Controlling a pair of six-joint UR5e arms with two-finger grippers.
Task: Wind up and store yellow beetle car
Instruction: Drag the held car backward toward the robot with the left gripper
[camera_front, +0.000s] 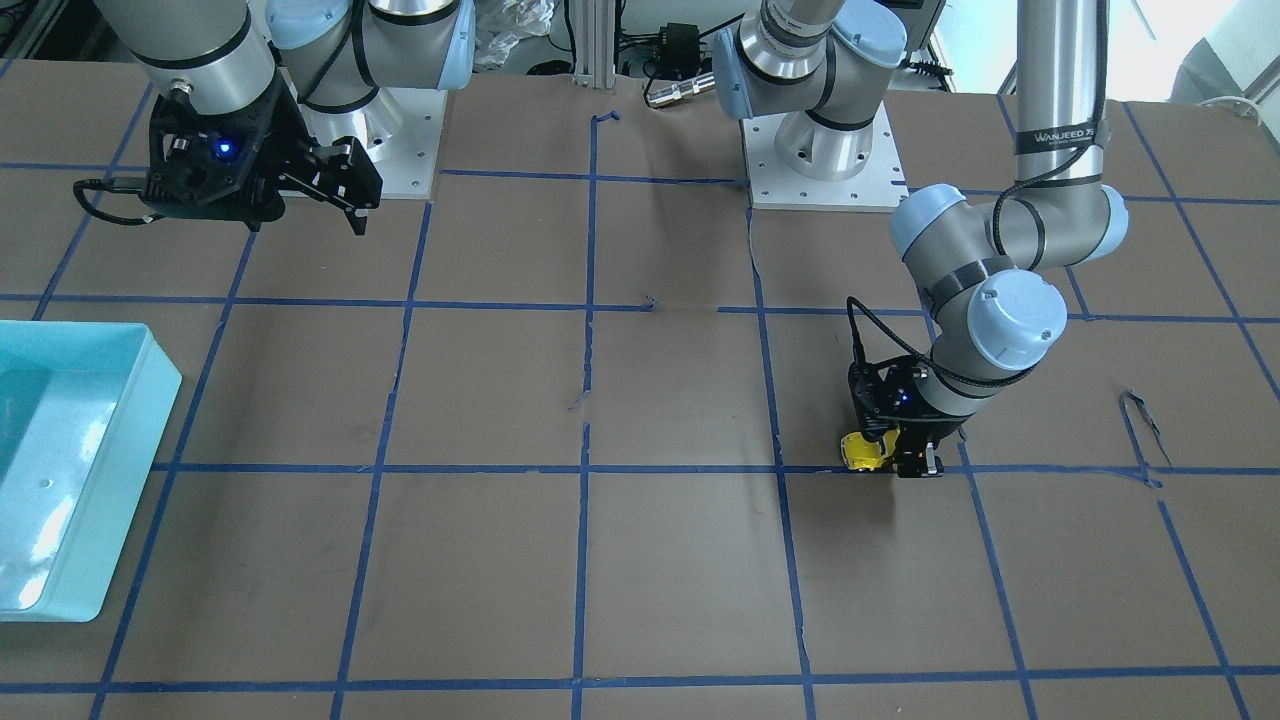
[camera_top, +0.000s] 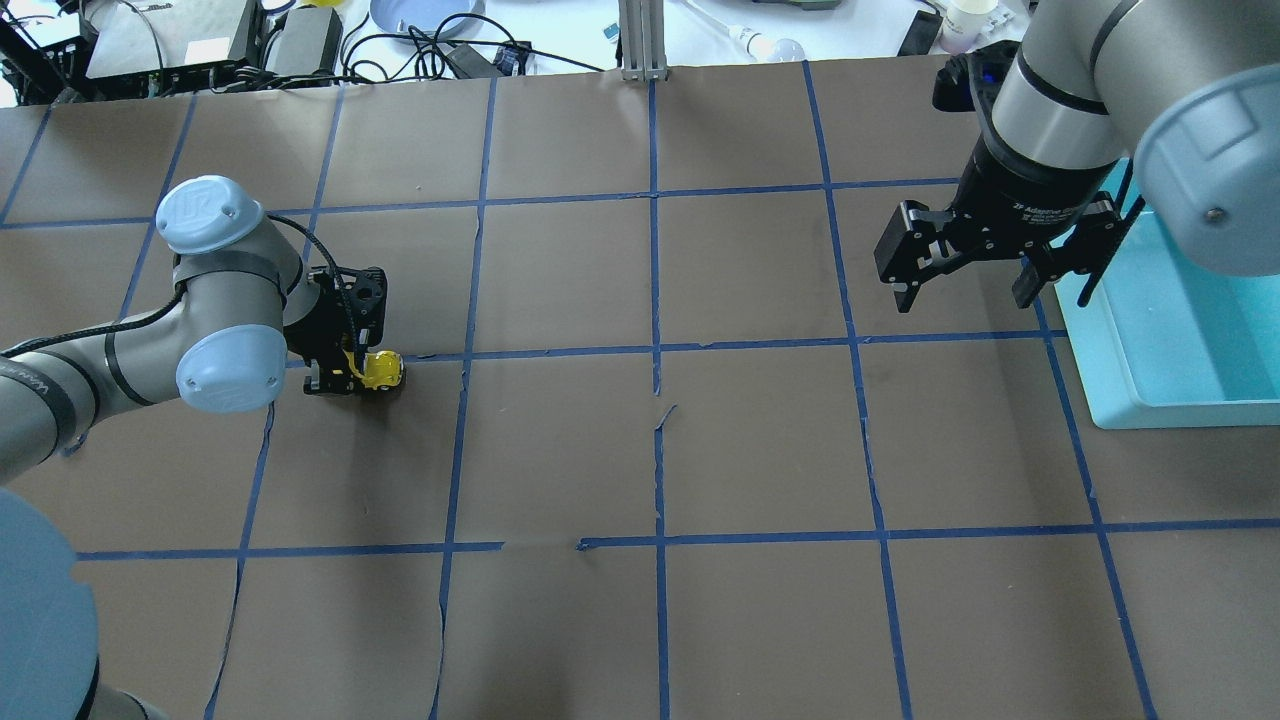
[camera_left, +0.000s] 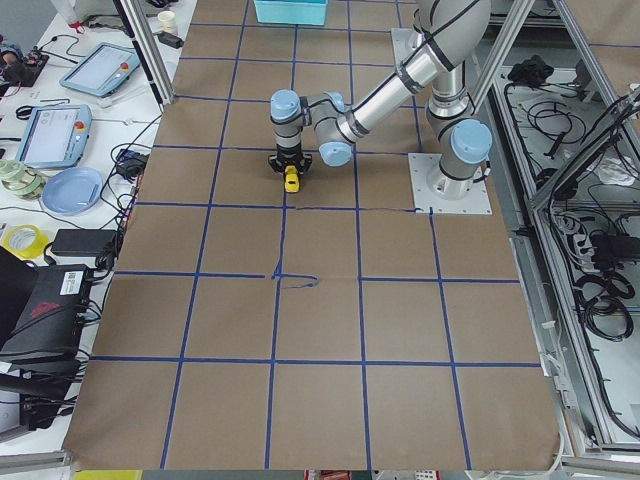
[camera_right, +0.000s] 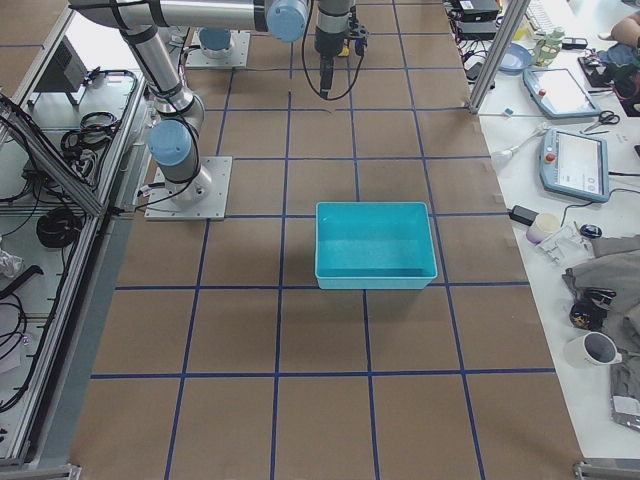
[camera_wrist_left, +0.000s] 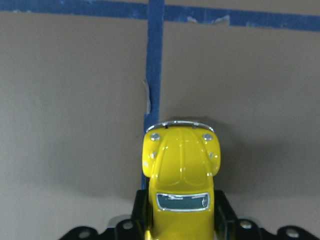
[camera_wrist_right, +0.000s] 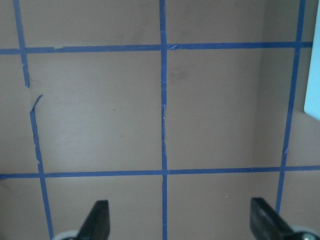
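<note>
The yellow beetle car (camera_wrist_left: 181, 170) is a glossy toy with a chrome bumper, and it sits between my left gripper's fingers (camera_wrist_left: 223, 212) with its nose pointing away from the wrist. My left gripper (camera_top: 345, 368) is shut on the car (camera_top: 383, 369), low over the brown table on a blue tape line at the left. From the front, the car (camera_front: 860, 452) sticks out of that gripper (camera_front: 897, 458). My right gripper (camera_top: 965, 285) is open and empty, held high at the right beside the bin, with both fingertips (camera_wrist_right: 97, 220) apart over bare table.
A teal bin (camera_top: 1100, 385) stands on the table at the right; it also shows in the front view (camera_front: 120, 470) and the right view (camera_right: 375, 275). Blue tape lines grid the brown table (camera_top: 650, 450). Cables and devices lie beyond the far edge.
</note>
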